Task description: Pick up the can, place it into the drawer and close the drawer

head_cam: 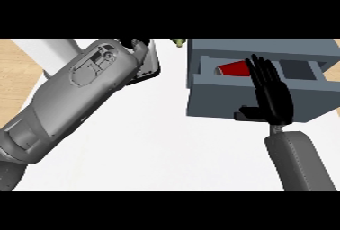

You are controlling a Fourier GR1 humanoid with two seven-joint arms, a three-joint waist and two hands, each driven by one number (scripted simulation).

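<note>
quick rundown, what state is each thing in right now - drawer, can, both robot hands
drawer: open, pulled out from the grey cabinet
can: red, lying on its side inside the drawer, not held
right robot hand: open, fingers straight, over the drawer's front, holding nothing
left robot hand: raised near the view's top, mostly hidden behind its forearm, fingers not readable

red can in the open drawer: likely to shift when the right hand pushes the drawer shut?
Probably somewhat. The red can appears to lie on its side in the grey drawer, so a push could set it rolling. It looks small and likely light. The drawer walls should contain it. The right hand is open over the drawer front.
</note>
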